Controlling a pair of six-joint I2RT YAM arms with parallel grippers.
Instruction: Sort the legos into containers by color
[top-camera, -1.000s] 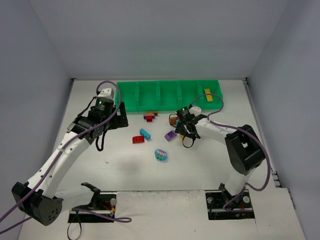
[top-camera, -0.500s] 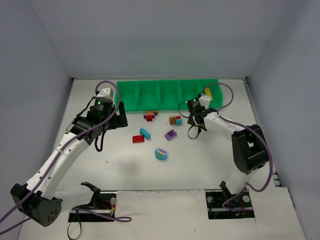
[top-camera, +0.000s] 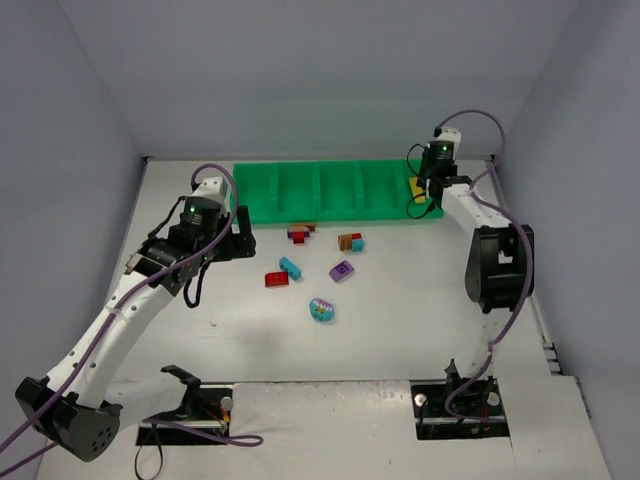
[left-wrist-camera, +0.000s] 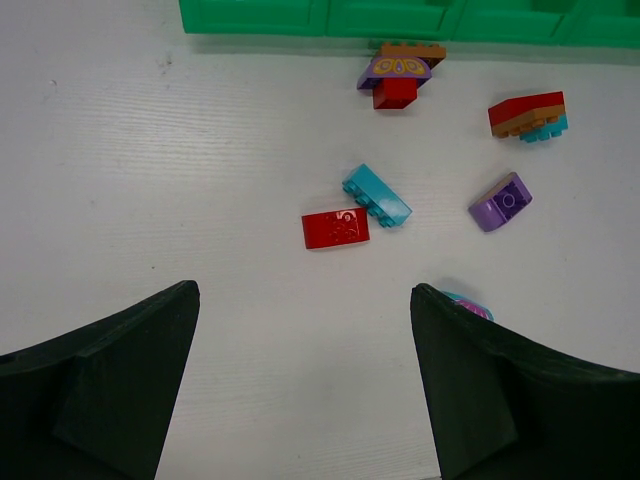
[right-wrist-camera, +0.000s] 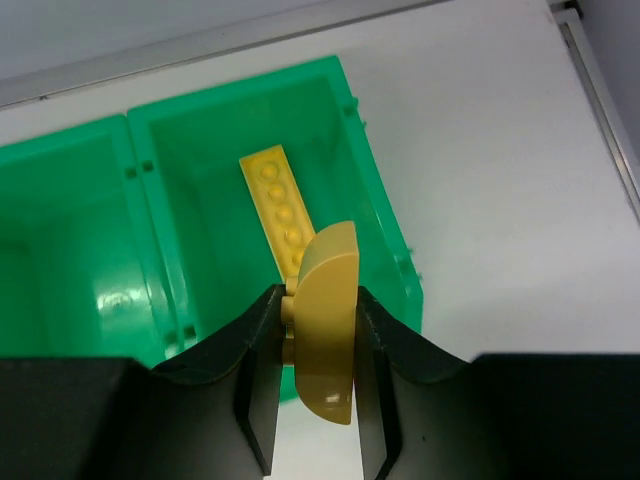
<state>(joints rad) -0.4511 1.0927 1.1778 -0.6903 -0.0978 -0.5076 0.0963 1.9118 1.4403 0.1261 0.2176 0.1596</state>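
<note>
The green tray (top-camera: 330, 212) lies along the back of the table. My right gripper (top-camera: 420, 195) is shut on a dark yellow curved brick (right-wrist-camera: 325, 320) and holds it over the near wall of the tray's rightmost compartment (right-wrist-camera: 375, 200). A flat yellow brick (right-wrist-camera: 278, 210) lies in that compartment. My left gripper (top-camera: 240, 235) is open and empty above the table, left of the loose bricks. In front of it lie a red brick (left-wrist-camera: 336, 227), a cyan brick (left-wrist-camera: 377, 195) and a purple brick (left-wrist-camera: 500, 201).
A purple, red and brown cluster (left-wrist-camera: 400, 72) lies right by the tray's front wall. A red, brown and cyan cluster (left-wrist-camera: 527, 114) lies to its right. A cyan and pink piece (top-camera: 321, 310) lies nearest the arms, half hidden behind my left gripper's right finger in the wrist view.
My right gripper has carried the yellow curved brick from the middle of the table back and right to the tray's right end. My left arm has barely shifted.
</note>
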